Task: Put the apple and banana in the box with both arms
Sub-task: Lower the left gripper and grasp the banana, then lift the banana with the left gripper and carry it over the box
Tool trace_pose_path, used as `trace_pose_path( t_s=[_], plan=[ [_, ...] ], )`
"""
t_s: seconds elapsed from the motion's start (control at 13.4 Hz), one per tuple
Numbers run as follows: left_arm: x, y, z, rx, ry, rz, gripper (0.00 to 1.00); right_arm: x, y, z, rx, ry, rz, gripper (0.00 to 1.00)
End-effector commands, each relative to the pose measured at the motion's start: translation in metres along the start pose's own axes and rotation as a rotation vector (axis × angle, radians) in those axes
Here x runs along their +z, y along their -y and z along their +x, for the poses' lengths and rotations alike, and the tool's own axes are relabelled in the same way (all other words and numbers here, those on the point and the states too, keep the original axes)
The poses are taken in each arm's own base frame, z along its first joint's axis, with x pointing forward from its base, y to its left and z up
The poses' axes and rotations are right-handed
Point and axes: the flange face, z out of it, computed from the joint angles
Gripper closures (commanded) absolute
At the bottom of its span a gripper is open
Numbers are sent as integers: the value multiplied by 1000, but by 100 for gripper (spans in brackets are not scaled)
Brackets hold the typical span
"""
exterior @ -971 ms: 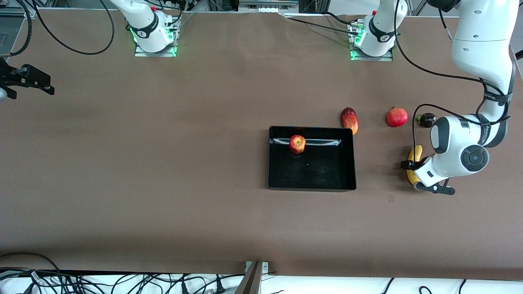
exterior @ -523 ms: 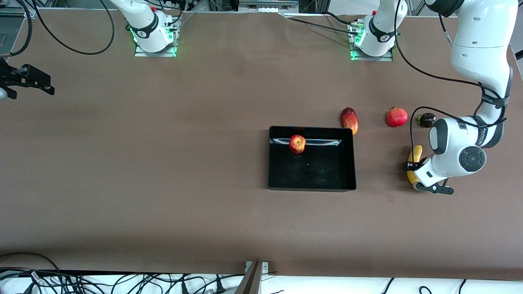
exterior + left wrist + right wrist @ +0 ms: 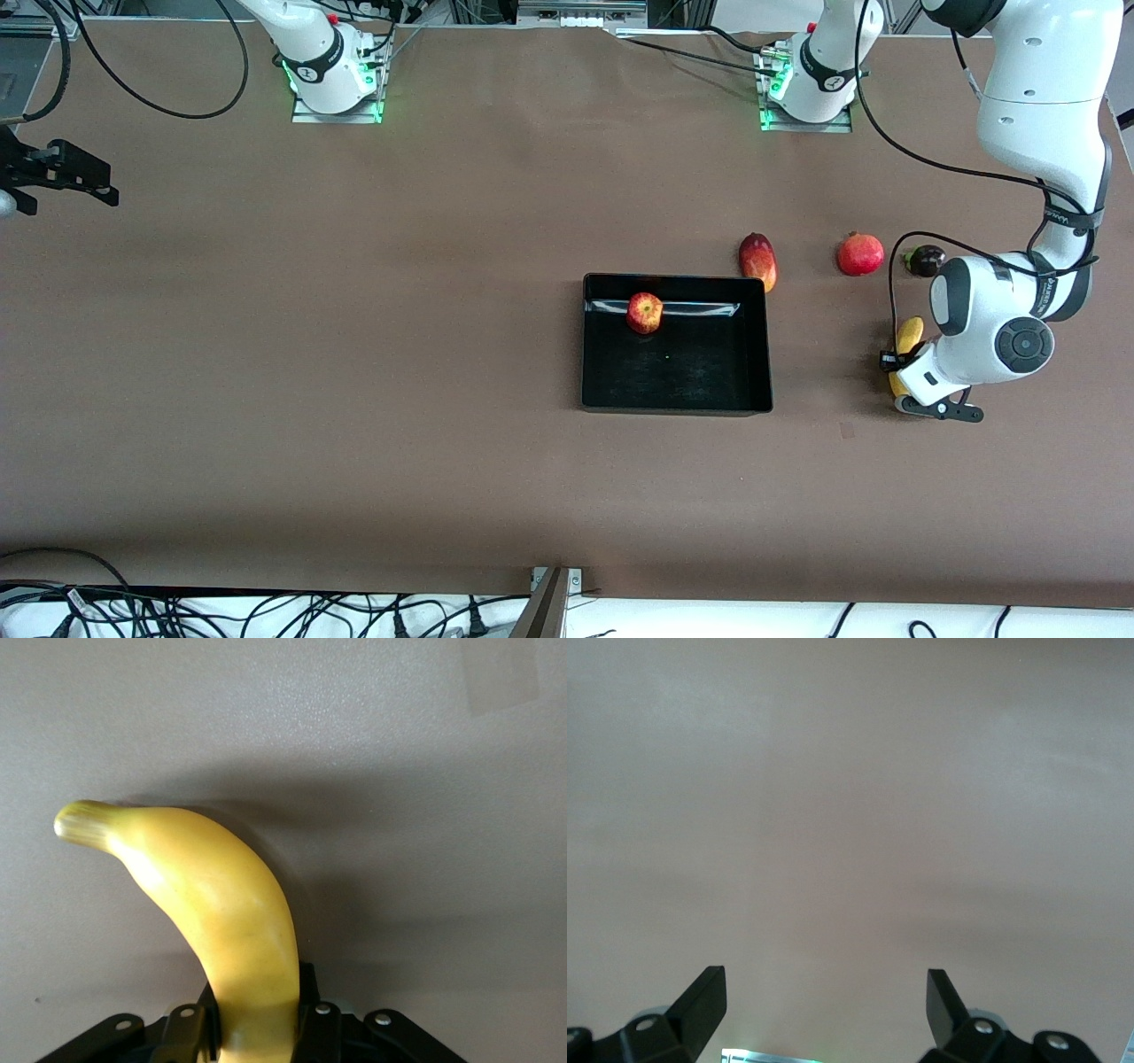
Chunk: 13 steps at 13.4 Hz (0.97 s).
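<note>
The red-and-yellow apple lies in the black box, against the wall nearest the robots' bases. The yellow banana is beside the box toward the left arm's end of the table. My left gripper is shut on it low over the table. In the left wrist view the black fingers press both sides of the banana, whose stem end sticks out past my left gripper. My right gripper waits open over the table's edge at the right arm's end. In its wrist view my right gripper holds nothing.
A red-yellow mango touches the box's corner on the side toward the bases. A red pomegranate and a small dark fruit lie beside it, toward the left arm's end. Cables run along the table's near edge.
My left gripper's jaws have closed onto the banana, and the banana has shifted slightly toward the left arm's end. The right arm, apple and box have not moved.
</note>
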Motion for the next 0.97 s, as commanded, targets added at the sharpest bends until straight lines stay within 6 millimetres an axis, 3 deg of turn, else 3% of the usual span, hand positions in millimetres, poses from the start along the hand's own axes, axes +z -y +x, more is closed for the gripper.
trace_pose_path(
  t_s=[0.0, 0.3, 0.45, 0.75, 0.82, 0.9],
  plan=[
    [-49, -16, -11, -8, 50, -4, 100, -5, 8, 0, -6, -4, 13, 0],
    [-136, -87, -22, -128, 77, -103, 100, -5, 8, 0, -7, -7, 12, 0],
    [-164, -130, -24, -209, 62, -128, 100, -5, 9, 1, -7, -8, 11, 0],
    [-172, -205, -24, -322, 70, -130, 100, -5, 9, 0, -6, -7, 13, 0],
    [-173, -234, -22, -323, 71, -147, 100, -4, 8, 1, -6, -6, 14, 0],
    [-173, -251, -12, -343, 60, -159, 100, -4, 8, 1, -6, -6, 14, 0]
  ],
)
